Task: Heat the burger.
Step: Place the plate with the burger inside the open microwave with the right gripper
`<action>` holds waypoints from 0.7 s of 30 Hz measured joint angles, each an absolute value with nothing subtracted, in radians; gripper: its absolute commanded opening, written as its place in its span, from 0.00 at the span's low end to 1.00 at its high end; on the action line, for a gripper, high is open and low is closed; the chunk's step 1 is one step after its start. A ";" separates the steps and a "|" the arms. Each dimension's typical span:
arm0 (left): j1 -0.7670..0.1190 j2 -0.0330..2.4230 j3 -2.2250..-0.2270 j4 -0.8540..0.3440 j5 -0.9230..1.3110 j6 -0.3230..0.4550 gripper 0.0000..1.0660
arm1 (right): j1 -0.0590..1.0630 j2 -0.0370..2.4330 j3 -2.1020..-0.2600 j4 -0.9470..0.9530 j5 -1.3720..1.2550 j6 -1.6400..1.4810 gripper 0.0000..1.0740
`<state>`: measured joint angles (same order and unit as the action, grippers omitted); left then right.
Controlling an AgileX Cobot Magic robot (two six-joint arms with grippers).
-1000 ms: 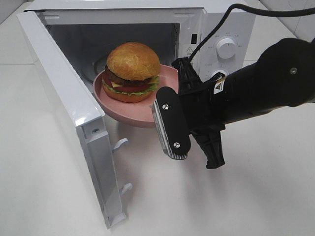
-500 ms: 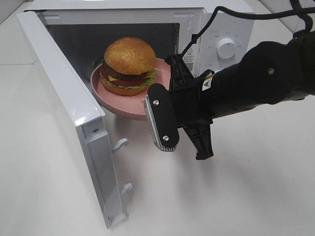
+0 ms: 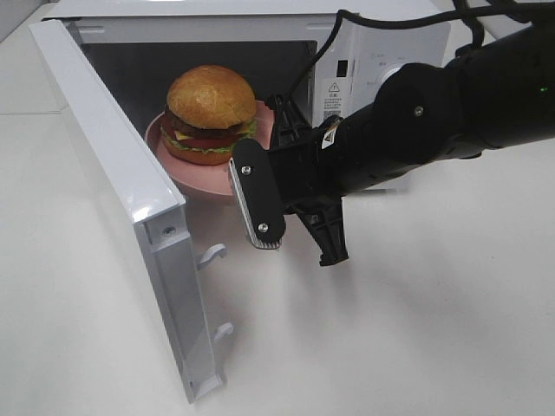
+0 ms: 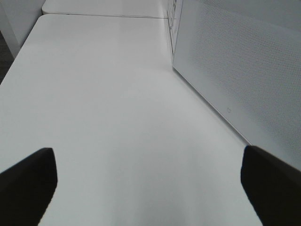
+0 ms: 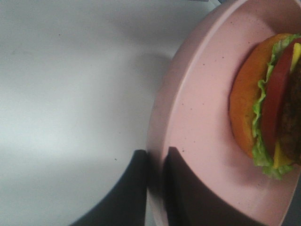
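White table [image 3: 451, 338] carries the open microwave [image 3: 386, 39]; we clamp our right pincer [image 5: 155, 157] narrow on the plate [image 3: 195, 178] rim to hold the burger [image 3: 211, 111] level at the cavity mouth. Our left pincer [image 4: 150, 188] hangs wide, empty.

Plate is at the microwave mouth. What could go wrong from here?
The right tool pinches the plate only by its rim, so it may tilt and the burger may slide off. The arm sits close to the front frame of the microwave and may bump it going deeper.
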<state>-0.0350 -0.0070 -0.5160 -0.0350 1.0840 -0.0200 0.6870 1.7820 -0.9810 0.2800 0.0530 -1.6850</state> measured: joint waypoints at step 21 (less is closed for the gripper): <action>-0.035 -0.007 -0.516 -0.035 1.084 -0.020 0.92 | 0.641 1.924 -1.151 0.269 0.082 -1.684 0.00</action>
